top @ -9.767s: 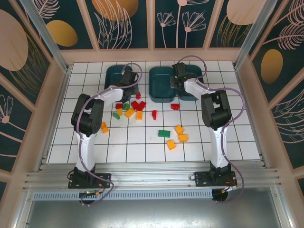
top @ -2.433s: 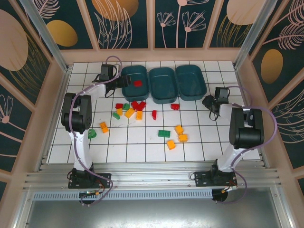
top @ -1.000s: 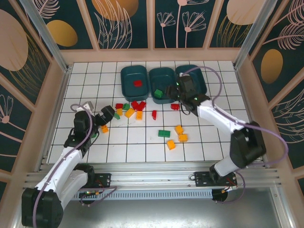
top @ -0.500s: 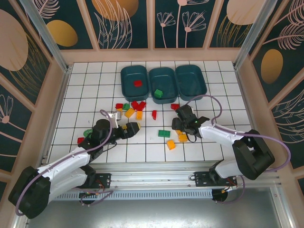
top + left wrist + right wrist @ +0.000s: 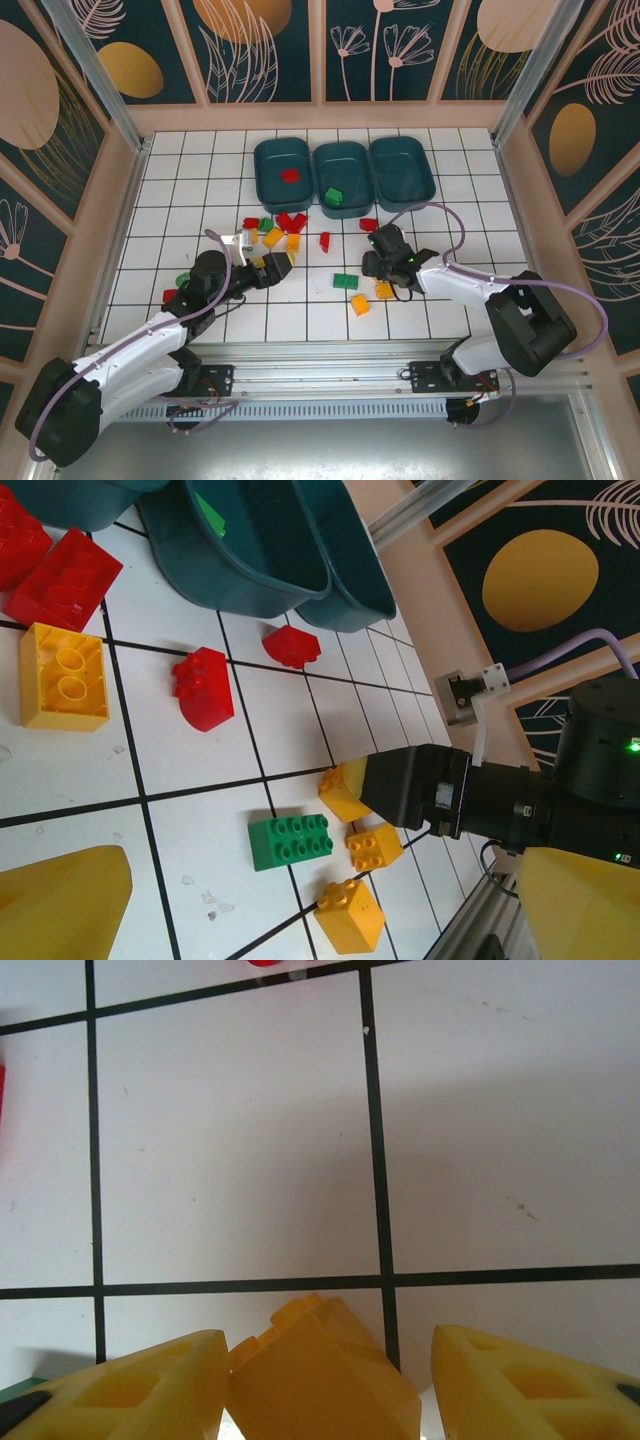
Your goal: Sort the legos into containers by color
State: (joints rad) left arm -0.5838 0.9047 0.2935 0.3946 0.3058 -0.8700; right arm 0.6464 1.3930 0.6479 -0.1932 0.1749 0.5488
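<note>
Yellow-orange brick (image 5: 318, 1370) lies on the worktop (image 5: 300, 312) between the fingers of the right hand (image 5: 376, 266), touching one finger with a gap at the other. Jaws stand half-wide, not yet gripping. Left hand (image 5: 272, 271) is wide, holds nothing and is well apart. Green brick (image 5: 345, 281) and another orange brick (image 5: 384, 290) crowd close. Empty right tub (image 5: 402, 172) lies beyond, probably this colour's; route looks free.

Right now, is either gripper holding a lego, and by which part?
Nothing yet. The right gripper straddles a yellow-orange brick at its sides, one finger touching, a slim gap at the other. The left gripper is open, empty.
</note>
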